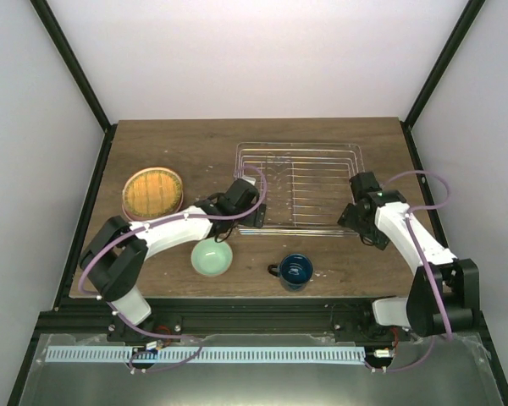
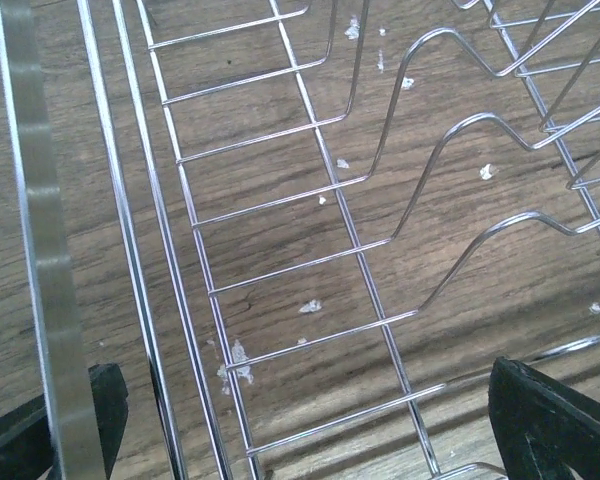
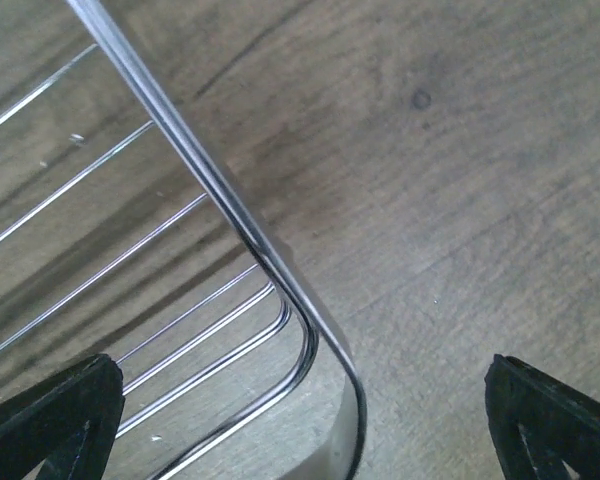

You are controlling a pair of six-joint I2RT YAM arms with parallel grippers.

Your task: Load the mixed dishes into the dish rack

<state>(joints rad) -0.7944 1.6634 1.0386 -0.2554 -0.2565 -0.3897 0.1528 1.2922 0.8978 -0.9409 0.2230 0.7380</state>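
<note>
At rack point(image 1: 300, 186) corners, 7 and 4 o'clock, left end effector point(image 2: 310, 430) and right end effector point(image 3: 300, 420) are held wide; it could be snagged and dragged on descent.

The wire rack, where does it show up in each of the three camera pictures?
Top external: rack upper centre-right on the table.
Left wrist: rack wires and tines fill nearly the whole frame.
Right wrist: only one rounded rack corner, rim running top left to bottom centre.
Shared landmark: the dark wood table under the rack.
</note>
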